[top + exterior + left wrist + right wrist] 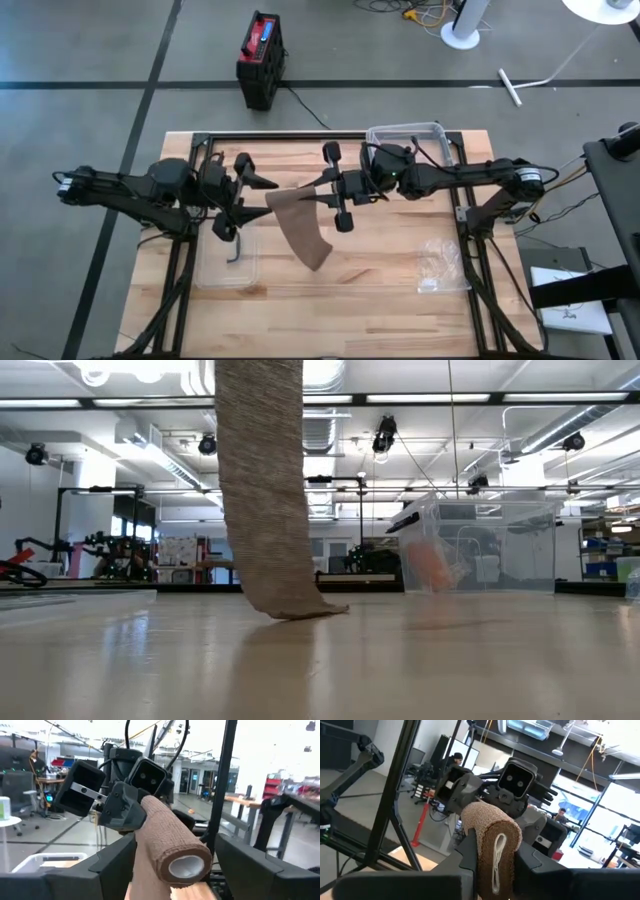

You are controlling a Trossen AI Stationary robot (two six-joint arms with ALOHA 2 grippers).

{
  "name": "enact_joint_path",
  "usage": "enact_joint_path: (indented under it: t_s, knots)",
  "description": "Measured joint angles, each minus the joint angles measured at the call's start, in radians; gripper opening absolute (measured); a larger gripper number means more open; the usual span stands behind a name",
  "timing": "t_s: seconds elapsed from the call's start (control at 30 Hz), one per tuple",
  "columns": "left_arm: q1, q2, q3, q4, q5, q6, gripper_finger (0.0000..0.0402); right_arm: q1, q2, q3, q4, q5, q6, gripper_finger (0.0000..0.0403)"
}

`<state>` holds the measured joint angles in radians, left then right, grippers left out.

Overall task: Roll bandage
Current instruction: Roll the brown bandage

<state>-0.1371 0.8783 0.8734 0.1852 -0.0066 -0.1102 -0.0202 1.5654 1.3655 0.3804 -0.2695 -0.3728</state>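
Hanging above the middle of the wooden bench (380, 290), the brown bandage (303, 228) is partly rolled between the 2 hands, and its loose tail drops toward 6 o'clock until the end lies on the wood. The right hand (338, 186) comes in from 3 o'clock and is closed narrow on one end of the roll. The left hand (246, 190) comes in from 9 o'clock, its fingers standing wide on both sides of the roll's other end without clamping it.
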Motion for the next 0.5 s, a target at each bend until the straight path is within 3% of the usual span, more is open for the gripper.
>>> enact_joint_path:
  t_s: [0.3,0.5]
  knots:
    - [0.000,0.024,-0.003,0.008,-0.067,0.069,0.0232,-0.007,0.000,0.000,-0.006,0.010,0.027,0.0054]
    - [0.000,0.027,-0.003,0.009,-0.074,0.085,0.0174,-0.012,0.000,0.000,-0.009,0.010,0.070,0.0067]
